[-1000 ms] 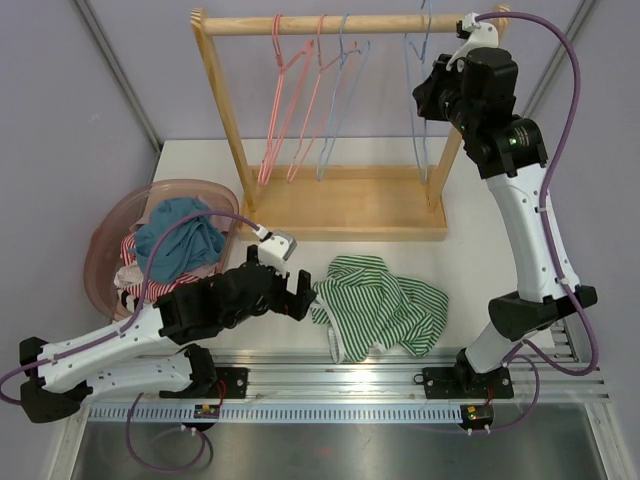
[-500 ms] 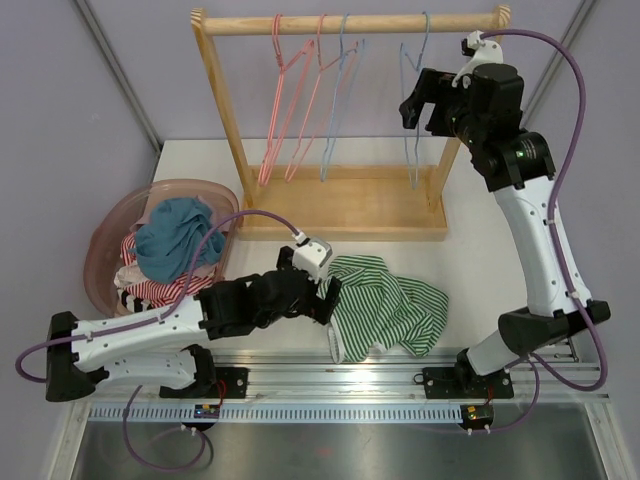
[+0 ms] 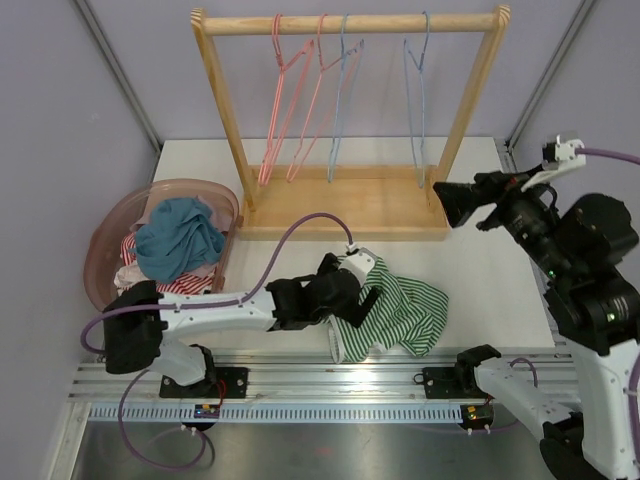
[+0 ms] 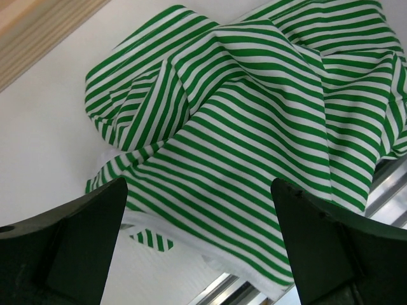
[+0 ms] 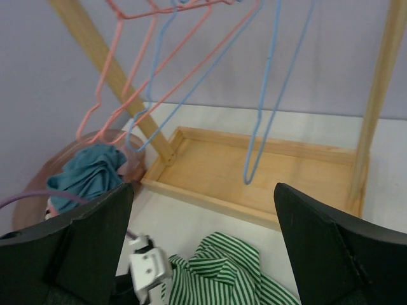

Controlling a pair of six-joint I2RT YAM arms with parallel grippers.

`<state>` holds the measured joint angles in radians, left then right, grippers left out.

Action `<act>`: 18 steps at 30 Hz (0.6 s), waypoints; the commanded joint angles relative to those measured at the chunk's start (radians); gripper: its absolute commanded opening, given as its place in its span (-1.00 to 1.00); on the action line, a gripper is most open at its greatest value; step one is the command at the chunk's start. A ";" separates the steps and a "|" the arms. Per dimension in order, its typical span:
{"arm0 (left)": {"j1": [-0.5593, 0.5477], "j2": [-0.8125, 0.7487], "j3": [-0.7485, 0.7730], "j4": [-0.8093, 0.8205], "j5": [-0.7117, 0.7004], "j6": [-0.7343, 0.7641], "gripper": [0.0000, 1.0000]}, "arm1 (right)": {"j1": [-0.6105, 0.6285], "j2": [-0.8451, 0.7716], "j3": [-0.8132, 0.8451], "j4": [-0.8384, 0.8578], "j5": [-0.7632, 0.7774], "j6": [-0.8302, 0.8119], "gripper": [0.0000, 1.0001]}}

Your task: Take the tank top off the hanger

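Tank top (image 4: 254,95) lies bunched on the table (image 3: 480,270), so the left gripper (image 4: 197,190), wide apart right above it, should go down slowly and pinch only cloth; the right gripper (image 5: 202,190) is apart too.

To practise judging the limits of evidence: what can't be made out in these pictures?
Top external: the left gripper covers the striped top's left part.
Left wrist: the top's right side runs off the frame edge.
Right wrist: the hangers' hooks are cut off by the top edge.
Top external: the teal cloth hides what lies beneath it in the basket.
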<state>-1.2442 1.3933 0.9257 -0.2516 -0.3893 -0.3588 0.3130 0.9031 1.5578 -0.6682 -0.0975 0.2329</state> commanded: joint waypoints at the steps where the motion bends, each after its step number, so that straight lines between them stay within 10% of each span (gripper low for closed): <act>1: -0.008 0.096 0.058 0.118 0.009 0.004 0.98 | -0.005 -0.093 -0.067 0.052 -0.219 0.003 0.99; 13: -0.008 0.374 0.096 0.190 0.075 -0.052 0.90 | -0.005 -0.171 -0.119 0.004 -0.326 0.006 0.99; 18: -0.020 0.438 0.061 0.163 0.046 -0.109 -0.04 | -0.005 -0.185 -0.137 0.013 -0.352 0.014 0.99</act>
<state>-1.2514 1.8023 0.9966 -0.0952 -0.3302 -0.4187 0.3122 0.7322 1.4235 -0.6785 -0.4015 0.2367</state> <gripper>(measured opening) 0.517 0.993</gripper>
